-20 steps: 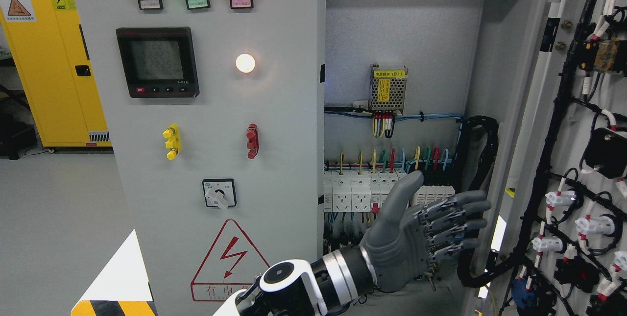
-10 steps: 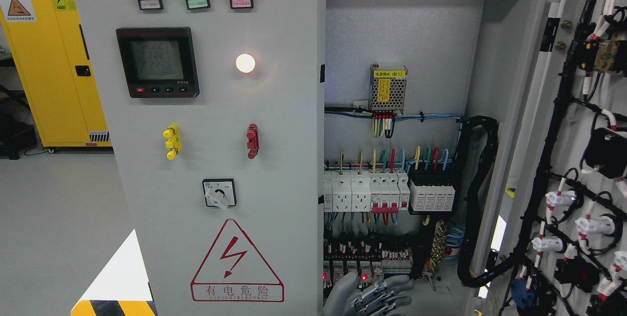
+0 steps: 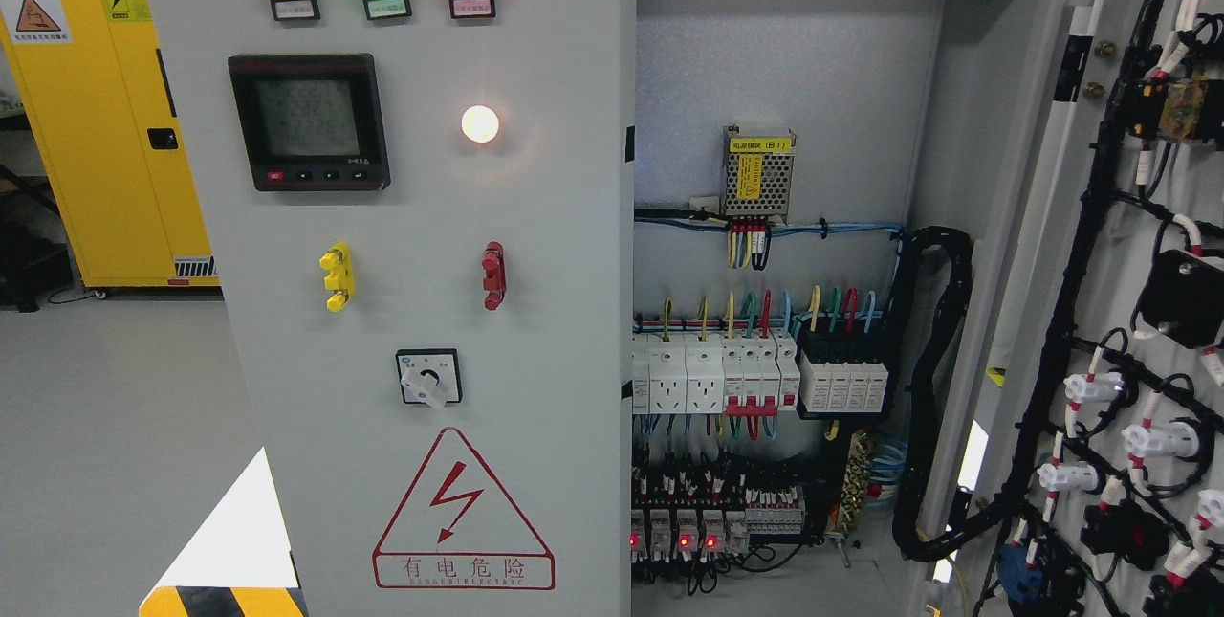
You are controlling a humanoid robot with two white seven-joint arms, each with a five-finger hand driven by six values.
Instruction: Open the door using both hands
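From my head camera I see neither hand nor arm, so I cannot tell whether the fingers are spread or curled, nor how the door lies relative to them. The right door [image 3: 1128, 311] stands swung wide at the picture's right, its inner face strung with black wiring and white connectors. Left of it the cabinet interior [image 3: 775, 244] shows breakers [image 3: 755, 373] and coloured wires. The left door [image 3: 421, 263] is closed, carrying four lamps, a meter [image 3: 308, 121] and a red warning triangle [image 3: 463, 512].
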